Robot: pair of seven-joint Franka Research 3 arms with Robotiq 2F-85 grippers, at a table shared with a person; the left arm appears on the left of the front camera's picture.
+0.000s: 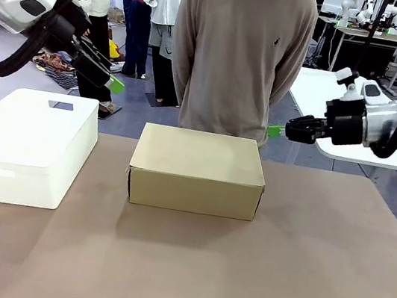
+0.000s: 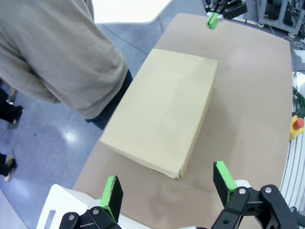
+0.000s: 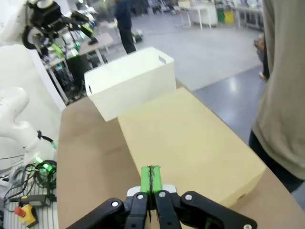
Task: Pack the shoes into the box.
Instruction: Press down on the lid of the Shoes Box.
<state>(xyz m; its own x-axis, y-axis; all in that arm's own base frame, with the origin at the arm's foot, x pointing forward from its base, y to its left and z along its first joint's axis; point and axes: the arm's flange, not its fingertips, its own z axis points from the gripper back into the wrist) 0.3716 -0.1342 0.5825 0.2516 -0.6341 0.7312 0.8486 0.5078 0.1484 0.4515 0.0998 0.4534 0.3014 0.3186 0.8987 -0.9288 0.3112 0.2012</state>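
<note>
While the box (image 1: 197,170) sits lid-down, left hand (image 2: 167,188) spread empty, right hand (image 3: 151,179) pinched together, empty.

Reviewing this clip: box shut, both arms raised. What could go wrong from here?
1. The box has its lid down, so it must be opened before anything goes in; a clumsy lift might slide it across the table.
2. The right end effector is shut and would need opening before gripping.
3. The person stands right behind the box, so a reaching arm might come close.
</note>
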